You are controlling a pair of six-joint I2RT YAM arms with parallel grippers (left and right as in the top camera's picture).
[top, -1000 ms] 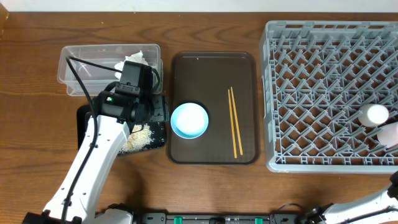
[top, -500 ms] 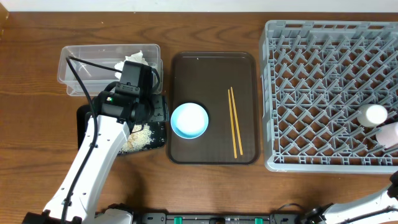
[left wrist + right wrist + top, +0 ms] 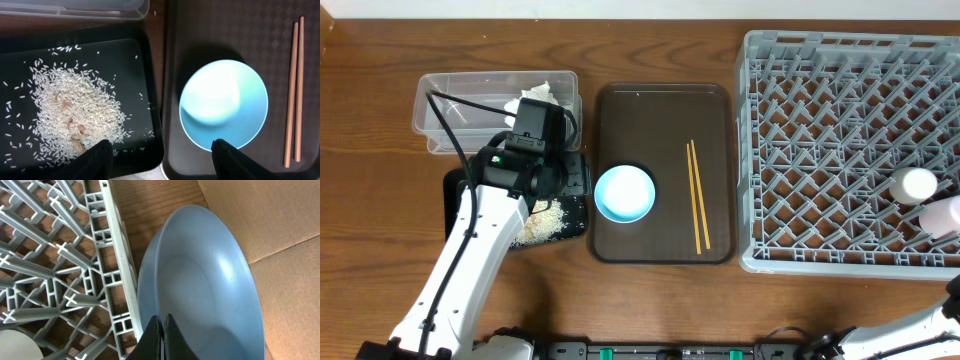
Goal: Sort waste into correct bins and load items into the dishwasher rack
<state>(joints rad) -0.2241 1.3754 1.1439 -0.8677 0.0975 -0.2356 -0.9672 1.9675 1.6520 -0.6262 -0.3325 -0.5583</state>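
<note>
In the right wrist view my right gripper (image 3: 164,322) is shut on the rim of the large dark blue bowl (image 3: 210,280), which stands on edge just outside the wall of the grey dishwasher rack (image 3: 60,255). A white cup and a pale pink one sit in the rack (image 3: 820,130) at its right side. My left gripper (image 3: 161,145) hangs open over the gap between the black tray (image 3: 30,50), with its rice (image 3: 70,110), and the small light-blue bowl (image 3: 223,105). Chopsticks (image 3: 697,195) lie on the brown tray. Crumpled paper (image 3: 535,95) lies in the clear tub (image 3: 450,105).
The brown serving tray (image 3: 665,110) holds the small bowl (image 3: 624,193) and the chopsticks (image 3: 295,90). Brown cardboard (image 3: 280,220) lies to the right of the large bowl. The left arm (image 3: 490,230) reaches across the black tray (image 3: 455,190).
My right gripper has shut. The rack and its cups have shifted a little to the left. The left arm has not moved.
</note>
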